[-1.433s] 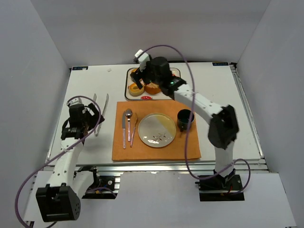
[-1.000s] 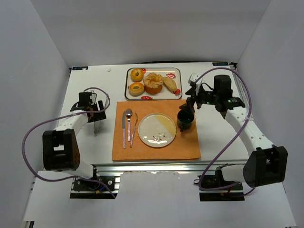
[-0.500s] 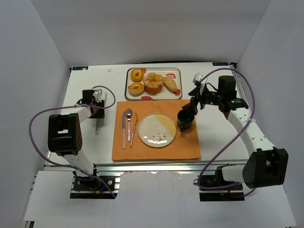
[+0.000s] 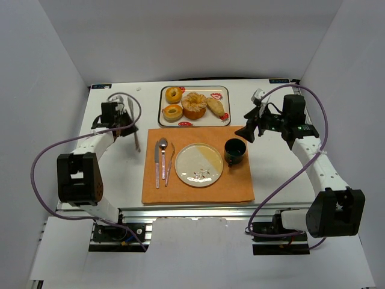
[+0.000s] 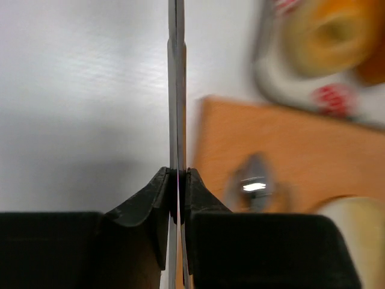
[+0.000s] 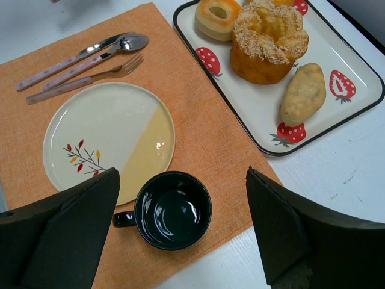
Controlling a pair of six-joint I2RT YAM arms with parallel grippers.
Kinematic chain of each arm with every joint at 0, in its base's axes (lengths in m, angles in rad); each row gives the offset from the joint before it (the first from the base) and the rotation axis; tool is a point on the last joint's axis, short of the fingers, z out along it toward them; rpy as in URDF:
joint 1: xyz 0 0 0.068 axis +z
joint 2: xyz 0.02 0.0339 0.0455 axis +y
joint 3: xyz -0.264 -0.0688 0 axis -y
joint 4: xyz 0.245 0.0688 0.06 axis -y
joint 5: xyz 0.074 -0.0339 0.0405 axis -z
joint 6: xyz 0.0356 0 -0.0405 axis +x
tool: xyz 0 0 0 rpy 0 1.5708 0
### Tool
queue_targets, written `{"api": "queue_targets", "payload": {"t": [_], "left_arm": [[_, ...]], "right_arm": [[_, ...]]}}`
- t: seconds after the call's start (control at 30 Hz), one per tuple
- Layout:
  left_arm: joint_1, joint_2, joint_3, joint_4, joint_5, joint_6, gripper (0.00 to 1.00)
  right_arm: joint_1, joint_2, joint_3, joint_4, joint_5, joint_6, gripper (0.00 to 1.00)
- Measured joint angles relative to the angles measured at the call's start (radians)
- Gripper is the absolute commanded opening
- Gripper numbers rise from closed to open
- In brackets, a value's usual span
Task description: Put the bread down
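Observation:
The bread (image 4: pixel 194 105) (image 6: pixel 267 39), a large round pastry with an orange-brown base and a flaky pale top, sits in the middle of the strawberry-print tray (image 4: pixel 226 91) (image 6: pixel 352 63) at the back. My left gripper (image 4: pixel 124 122) (image 5: pixel 178 171) is left of the placemat, shut on a thin metal tool (image 4: pixel 136 139) (image 5: pixel 176 90) made of two flat strips pressed together. My right gripper (image 4: pixel 250 129) (image 6: pixel 182 174) hangs open above the black cup (image 4: pixel 234 150) (image 6: pixel 173 209), nothing between its fingers. The bread lies to its far left.
The tray also holds two ring pastries (image 4: pixel 173 94) (image 4: pixel 172 112) and an oval roll (image 4: pixel 215 106) (image 6: pixel 304 93). On the orange placemat (image 4: pixel 198 191) lie a pale plate (image 4: pixel 198 164) (image 6: pixel 102 132) and a knife, spoon and fork (image 4: pixel 162 159) (image 6: pixel 84 60). White walls enclose the table.
My left gripper has shut on the metal tool and swung it up off the table, toward the back. My right gripper has barely moved.

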Motion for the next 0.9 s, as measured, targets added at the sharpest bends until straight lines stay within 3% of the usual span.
{"api": "queue_targets", "payload": {"t": [0.2, 0.37, 0.6, 0.9], "left_arm": [[-0.166, -0.058, 0.06, 0.208, 0.189, -0.401, 0.31], [-0.288, -0.013, 0.089, 0.284, 0.286, -0.607, 0.41], [-0.312, 0.075, 0.212, 0.216, 0.301, -0.676, 0.51], [-0.312, 0.093, 0.309, 0.072, 0.229, -0.633, 0.51]], "right_arm": [[-0.011, 0.0, 0.0, 0.024, -0.007, 0.026, 0.89], [-0.025, -0.003, -0.013, 0.05, -0.018, 0.038, 0.89], [-0.041, -0.028, -0.046, 0.074, -0.025, 0.056, 0.89], [-0.059, -0.043, -0.06, 0.084, -0.042, 0.06, 0.89]]}}
